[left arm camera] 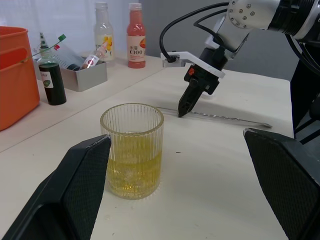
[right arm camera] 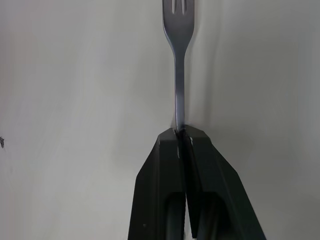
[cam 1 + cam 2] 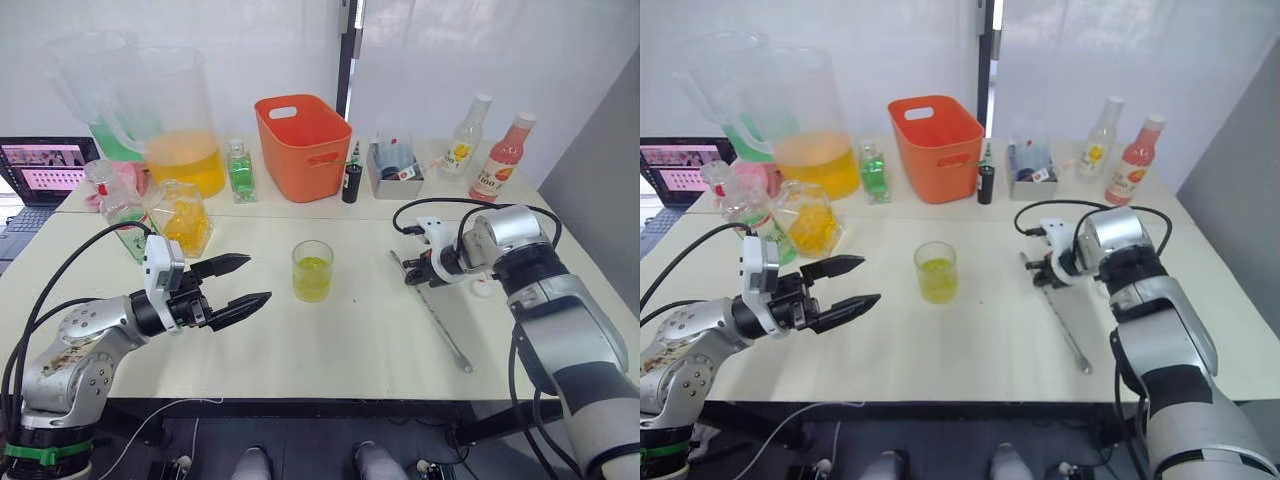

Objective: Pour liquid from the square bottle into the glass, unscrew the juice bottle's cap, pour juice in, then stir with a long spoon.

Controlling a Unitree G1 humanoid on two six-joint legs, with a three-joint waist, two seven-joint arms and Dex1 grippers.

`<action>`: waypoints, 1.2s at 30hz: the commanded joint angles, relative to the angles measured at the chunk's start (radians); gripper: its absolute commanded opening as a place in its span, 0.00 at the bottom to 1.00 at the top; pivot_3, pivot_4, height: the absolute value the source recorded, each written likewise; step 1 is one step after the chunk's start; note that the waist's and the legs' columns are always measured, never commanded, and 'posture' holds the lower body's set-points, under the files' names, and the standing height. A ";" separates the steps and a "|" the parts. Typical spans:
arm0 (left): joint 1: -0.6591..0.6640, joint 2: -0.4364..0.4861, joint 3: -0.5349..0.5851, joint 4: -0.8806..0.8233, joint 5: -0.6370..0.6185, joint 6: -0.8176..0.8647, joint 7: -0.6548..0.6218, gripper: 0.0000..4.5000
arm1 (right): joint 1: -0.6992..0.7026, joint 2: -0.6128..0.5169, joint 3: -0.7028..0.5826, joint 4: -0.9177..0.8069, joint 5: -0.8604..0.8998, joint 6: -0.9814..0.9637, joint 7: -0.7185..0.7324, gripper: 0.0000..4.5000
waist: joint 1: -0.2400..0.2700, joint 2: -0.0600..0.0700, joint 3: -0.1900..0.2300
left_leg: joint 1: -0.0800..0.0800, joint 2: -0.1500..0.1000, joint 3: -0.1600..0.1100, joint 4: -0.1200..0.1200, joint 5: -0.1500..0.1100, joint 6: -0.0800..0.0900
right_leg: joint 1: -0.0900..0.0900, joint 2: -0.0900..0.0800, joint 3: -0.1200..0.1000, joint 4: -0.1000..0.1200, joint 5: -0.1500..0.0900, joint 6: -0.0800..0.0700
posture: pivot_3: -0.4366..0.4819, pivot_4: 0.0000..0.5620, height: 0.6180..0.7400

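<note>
The ribbed glass (image 3: 312,270) stands mid-table, more than half full of yellow liquid. My left gripper (image 3: 245,282) is open to its left, with the glass showing between its fingers (image 1: 75,190) in the left wrist view. The long spoon (image 3: 440,325) lies flat on the table to the right of the glass. My right gripper (image 3: 412,275) points down at its far end and is shut on the thin handle (image 2: 179,75). The square bottle (image 3: 240,172), holding yellow-orange liquid, stands at the left. Two capped juice bottles, one pale (image 3: 463,140) and one pink (image 3: 505,158), stand at the back right.
An orange basket (image 3: 303,145) stands behind the glass, with large pitchers (image 3: 175,130) and bags (image 3: 185,218) at the back left. A small dark bottle (image 3: 351,183) and a metal tin (image 3: 393,165) sit beside the basket. A laptop (image 3: 40,170) is far left.
</note>
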 commanded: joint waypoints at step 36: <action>0.044 0.175 0.062 0.580 0.279 -0.323 -0.155 1.00 | 1.412 -0.074 -0.995 -1.190 0.042 -0.874 0.310 0.99 | 0.006 0.000 0.000 | 0.012 0.000 0.002 0.001 -0.005 -0.008 | 0.011 -0.002 0.000 -0.002 -0.005 -0.007 | 0.48 0.27 1.00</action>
